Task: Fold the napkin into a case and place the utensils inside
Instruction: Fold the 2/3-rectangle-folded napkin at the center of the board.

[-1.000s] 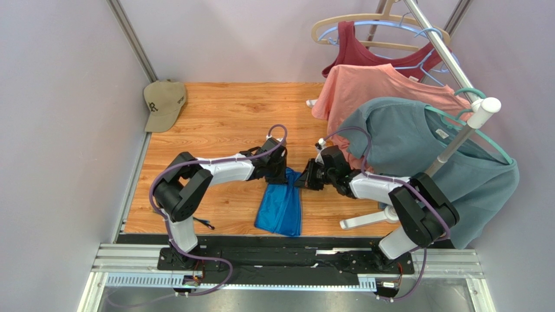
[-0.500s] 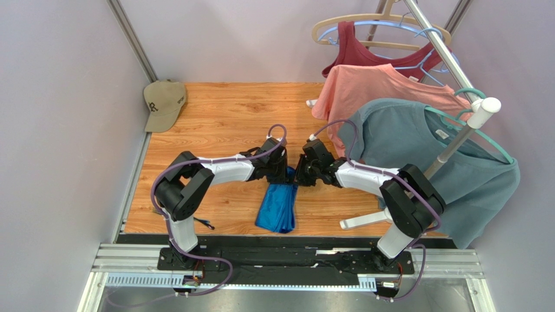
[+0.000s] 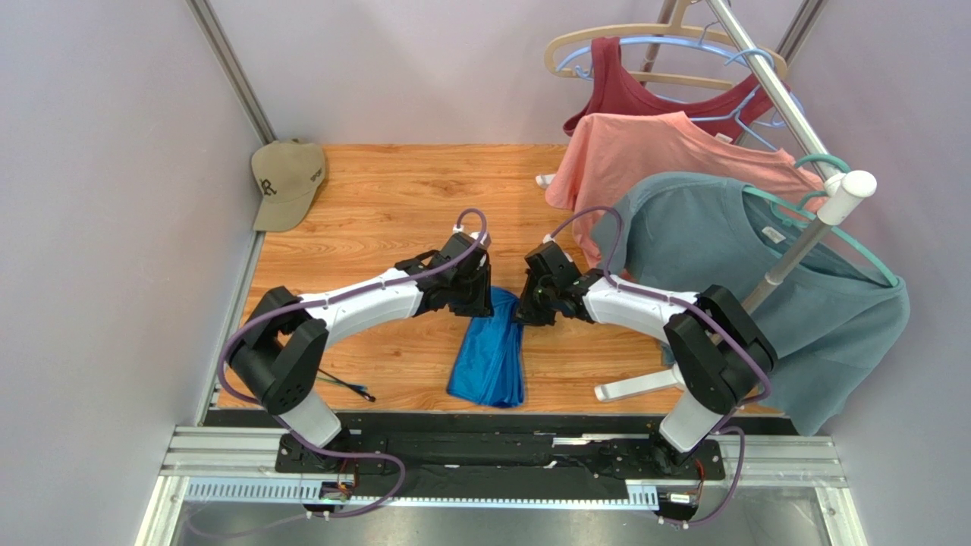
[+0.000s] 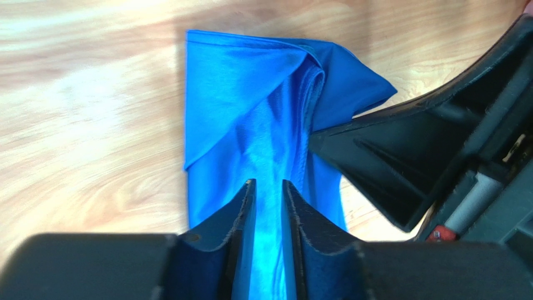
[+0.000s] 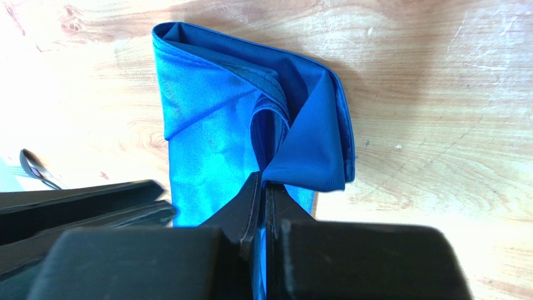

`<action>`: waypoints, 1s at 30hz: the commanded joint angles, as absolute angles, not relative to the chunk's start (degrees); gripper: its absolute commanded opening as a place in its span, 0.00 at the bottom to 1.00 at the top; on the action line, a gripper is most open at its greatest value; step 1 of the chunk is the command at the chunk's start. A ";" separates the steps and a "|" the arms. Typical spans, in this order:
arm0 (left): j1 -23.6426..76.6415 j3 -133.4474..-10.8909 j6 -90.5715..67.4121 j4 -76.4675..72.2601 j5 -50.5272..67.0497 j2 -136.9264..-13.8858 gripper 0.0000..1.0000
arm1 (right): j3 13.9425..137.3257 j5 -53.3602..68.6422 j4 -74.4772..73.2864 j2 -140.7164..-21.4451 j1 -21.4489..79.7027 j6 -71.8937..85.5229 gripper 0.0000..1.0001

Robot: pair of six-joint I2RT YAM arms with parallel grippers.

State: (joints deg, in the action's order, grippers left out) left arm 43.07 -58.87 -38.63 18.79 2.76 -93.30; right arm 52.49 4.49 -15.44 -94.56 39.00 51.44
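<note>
Top external view is showing the napkin (image 3: 490, 355) lying in the middle of the table (image 3: 376, 205), bunched into a long narrow strip that runs toward the arms from the two grippers. It's looking slimmer than it did a second ago, and the right gripper (image 3: 527, 311) has turned a bit but hardly moved from its spot. The big change though: the left gripper (image 4: 269, 184), which was clamped tight a moment back, is now standing with its fingers slightly parted and shiny blue cloth showing in the gap (looks to me like it's letting go rather than pinching). The left arm (image 3: 365, 302) is also swinging its elbow out to the side. The right gripper is staying closed on a raised fold at the far end of the napkin, fingers pressed together right on the crease. So I'm reading this as the fold getting settled, pouch shape roughly there but still rumpled. The utensils (image 3: 345, 386) are sitting near the left arm's base, well apart from the napkin, so loading them is still waiting.
</note>
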 commanded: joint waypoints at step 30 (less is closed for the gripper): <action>44.03 -50.19 -42.19 1.15 8.96 -100.28 0.07 | 67.59 -5.63 -30.76 -102.04 43.95 58.09 0.00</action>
State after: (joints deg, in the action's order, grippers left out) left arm 43.53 -51.24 -41.12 3.57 7.60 -98.87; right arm 65.21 -3.66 -30.72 -101.25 43.48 55.16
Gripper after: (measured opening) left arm 0.075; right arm 0.019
